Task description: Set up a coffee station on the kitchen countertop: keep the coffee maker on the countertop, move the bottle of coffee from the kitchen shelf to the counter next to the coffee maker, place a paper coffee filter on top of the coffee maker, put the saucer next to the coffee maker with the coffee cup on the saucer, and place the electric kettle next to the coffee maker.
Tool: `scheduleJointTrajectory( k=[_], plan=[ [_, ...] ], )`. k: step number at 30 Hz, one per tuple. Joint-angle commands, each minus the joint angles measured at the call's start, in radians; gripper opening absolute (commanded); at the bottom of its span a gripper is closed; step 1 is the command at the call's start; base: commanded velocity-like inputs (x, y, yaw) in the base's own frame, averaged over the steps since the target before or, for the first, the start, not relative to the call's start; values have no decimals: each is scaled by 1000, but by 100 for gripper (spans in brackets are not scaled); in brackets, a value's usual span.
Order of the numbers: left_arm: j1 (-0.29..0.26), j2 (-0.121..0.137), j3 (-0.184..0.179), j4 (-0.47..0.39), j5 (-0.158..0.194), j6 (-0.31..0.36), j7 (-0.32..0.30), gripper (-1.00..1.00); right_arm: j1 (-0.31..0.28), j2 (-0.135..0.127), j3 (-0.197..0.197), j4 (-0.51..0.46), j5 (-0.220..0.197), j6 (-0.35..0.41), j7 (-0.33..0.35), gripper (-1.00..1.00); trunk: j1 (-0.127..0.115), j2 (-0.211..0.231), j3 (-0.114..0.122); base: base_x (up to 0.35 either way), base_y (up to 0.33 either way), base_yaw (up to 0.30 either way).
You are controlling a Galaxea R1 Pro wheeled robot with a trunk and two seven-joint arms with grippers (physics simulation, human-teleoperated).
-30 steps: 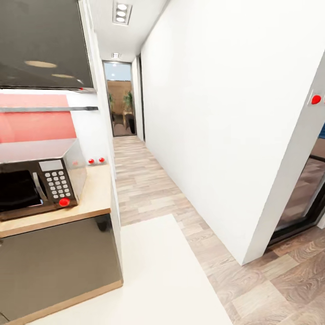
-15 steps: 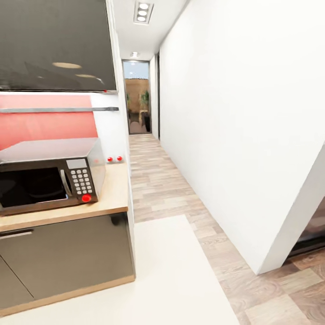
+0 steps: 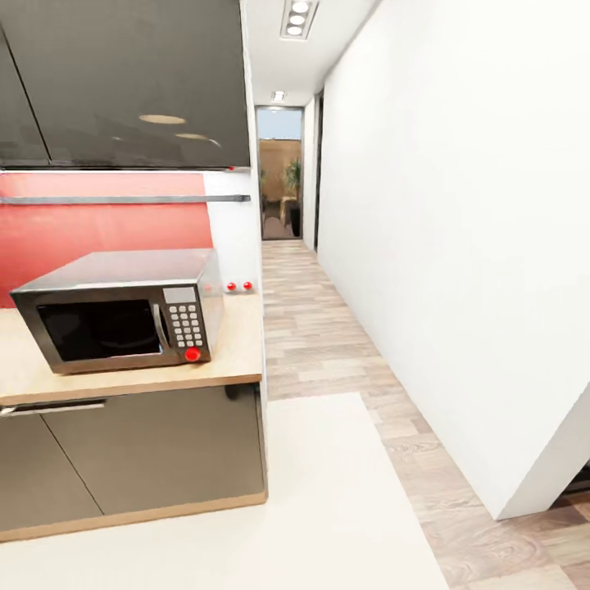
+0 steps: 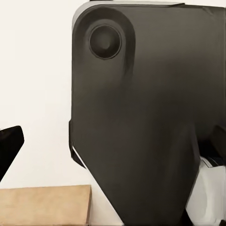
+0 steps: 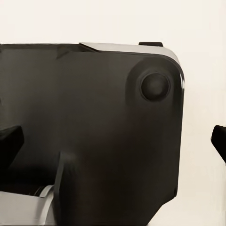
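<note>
Transit step, I judge: robot is turning toward the kitchen countertop (image 3: 233,348), where a microwave (image 3: 123,310) stands at its end. Coffee maker, bottle etc. not in sight here. Wrist views face the robot's dark body; whether grippers are open or closed, cannot tell. Next: keep turning to find the shelf w/ the bottle.

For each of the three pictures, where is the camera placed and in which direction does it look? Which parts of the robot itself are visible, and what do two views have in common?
Head view: sits high on the robot, looks forward and down at a microwave on the kitchen countertop and along a hallway; none of the robot's body is seen.
Left wrist view: sits near the left gripper, faces a dark robot body panel at close range, pale floor behind.
Right wrist view: sits near the right gripper, faces a similar dark panel.
Shared: both wrist views show dark robot housing with a round boss.
</note>
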Motion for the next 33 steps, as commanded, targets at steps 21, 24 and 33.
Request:
scheduleJointTrajectory(
  k=[21,24,33],
  plan=[
    [0,-1,6,0,1,-2,-1,100,0,0,0,1,0,-3,0,100,-81,147,47,0,0,235],
    [0,-1,6,0,1,-2,-1,100,0,0,0,0,0,-3,0,100,-92,168,53,0,0,235],
    [0,-2,6,0,1,-2,-2,100,0,0,0,1,0,-3,0,100,-127,231,74,0,0,235]
  ],
)
